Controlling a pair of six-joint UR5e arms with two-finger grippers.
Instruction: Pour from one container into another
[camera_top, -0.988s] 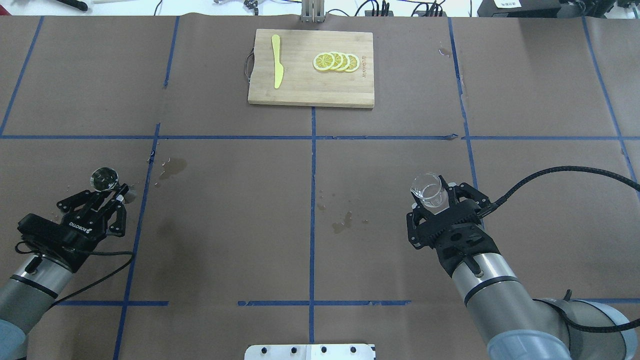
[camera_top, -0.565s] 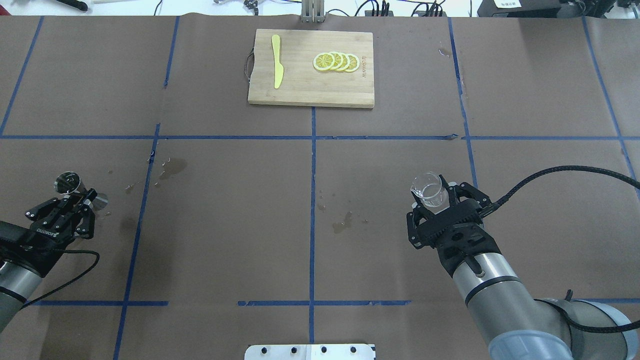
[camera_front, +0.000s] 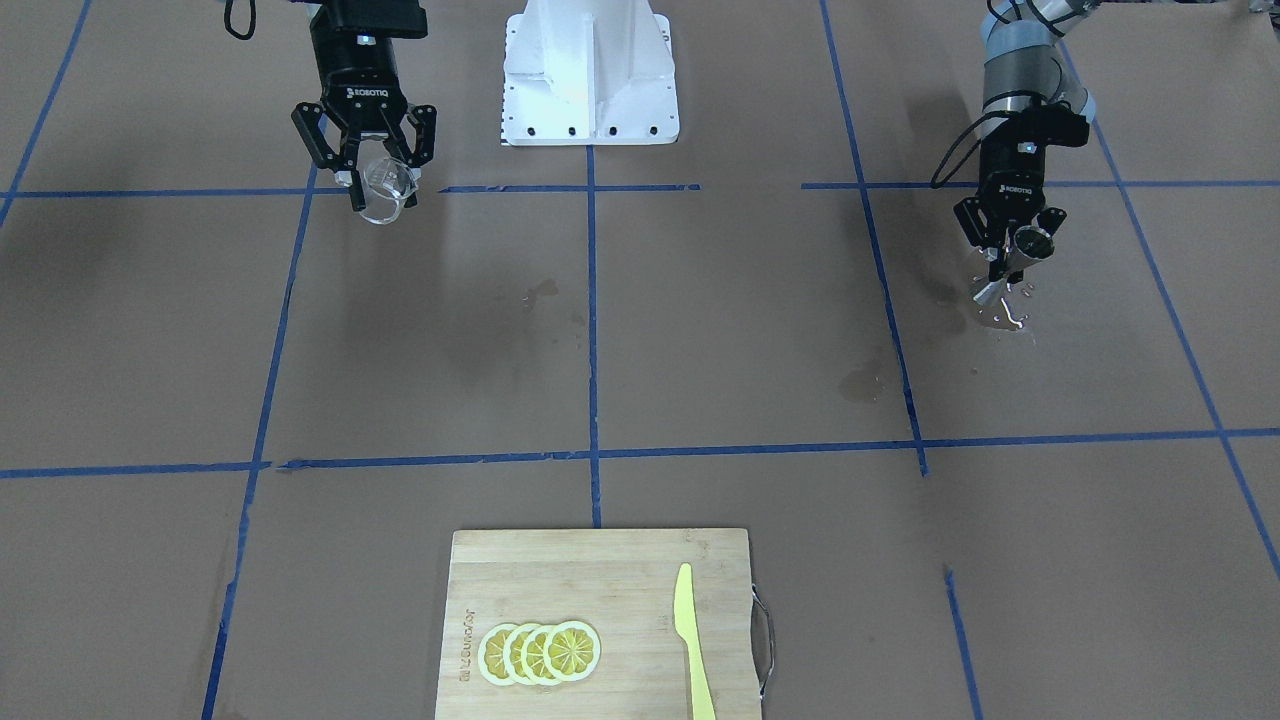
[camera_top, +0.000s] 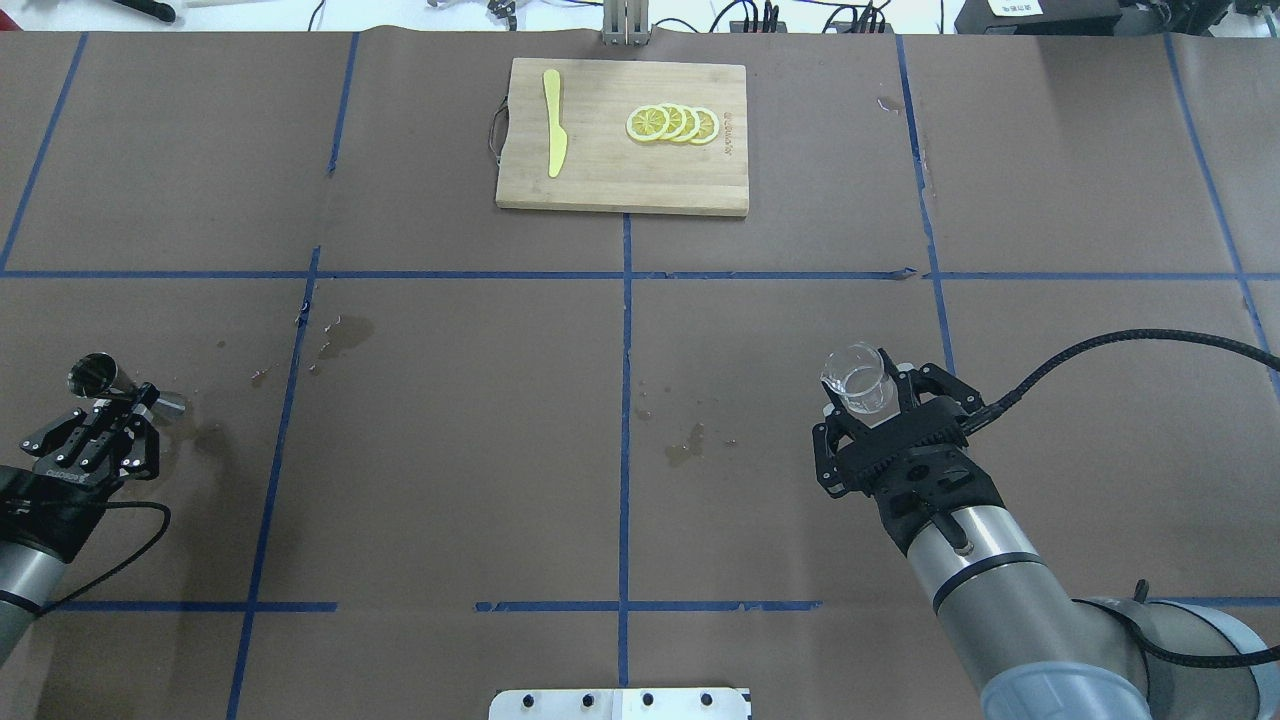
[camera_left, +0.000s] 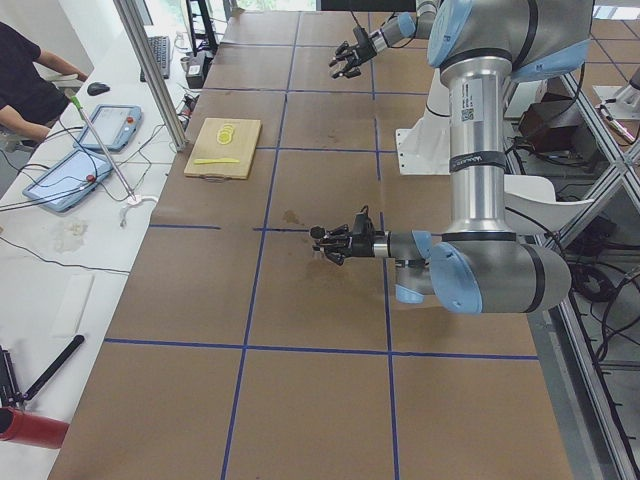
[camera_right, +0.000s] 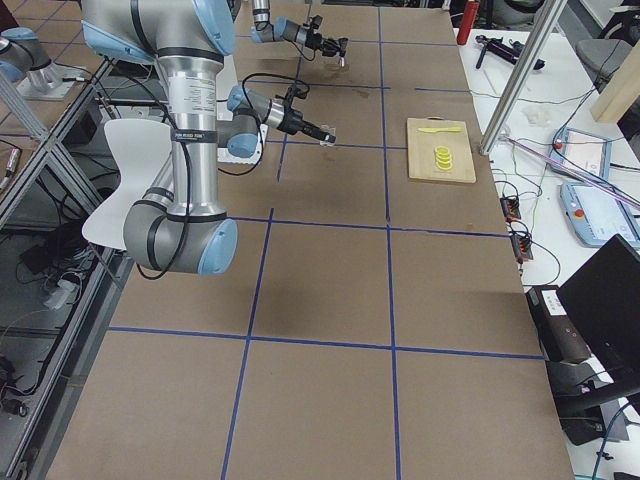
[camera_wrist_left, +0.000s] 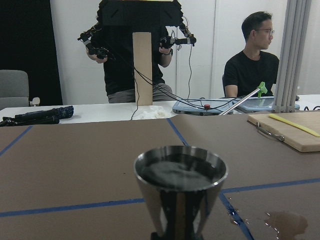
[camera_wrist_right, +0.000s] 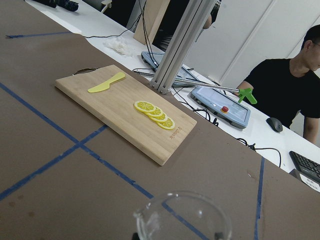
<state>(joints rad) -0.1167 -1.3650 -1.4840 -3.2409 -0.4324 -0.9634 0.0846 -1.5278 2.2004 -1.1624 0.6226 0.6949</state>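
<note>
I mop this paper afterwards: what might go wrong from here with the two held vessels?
The jigger looks filled nearly to its brim and is held by the left pincer at its narrow waist. A slight tilt would likely spill it, and a puddle lies on the paper nearby. The glass beaker is gripped by its smooth wall in the right pincer; a slip might drop it.

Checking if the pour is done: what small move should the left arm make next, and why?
Probably ease the jigger straight down onto the table, level: its upper cup already holds liquid nearly to the rim, and the glass beaker is in the right pincer, far across the table.
</note>
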